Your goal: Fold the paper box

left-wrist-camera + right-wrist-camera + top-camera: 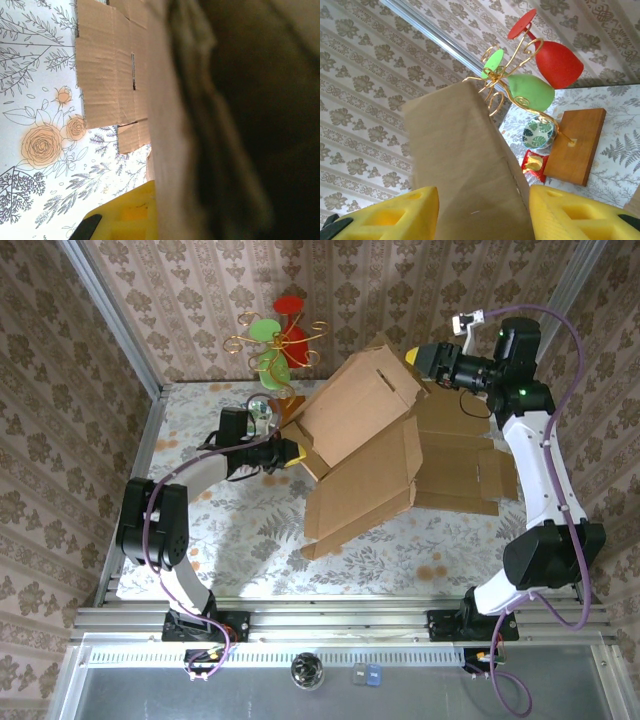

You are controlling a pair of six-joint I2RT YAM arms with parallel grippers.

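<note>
The left gripper has its yellow fingers pressed together on the raised panel of the paper box, pinching the edge nearest the wire goblet stand. The right gripper has its fingers spread either side of that panel's top corner, on the side away from the stand; cardboard fills the gap, and I cannot tell whether they bite. The panel tilts up just in front of the stand; the panel next to it is tilted up too, and only the right part of the box lies flat on the flowered table, stretching away from the stand. The card looks light and stiff, likely to bend only at its creases and spring back; I'd hold the panel edges close to a crease, not the loose flaps, which could buckle or slip.
</note>
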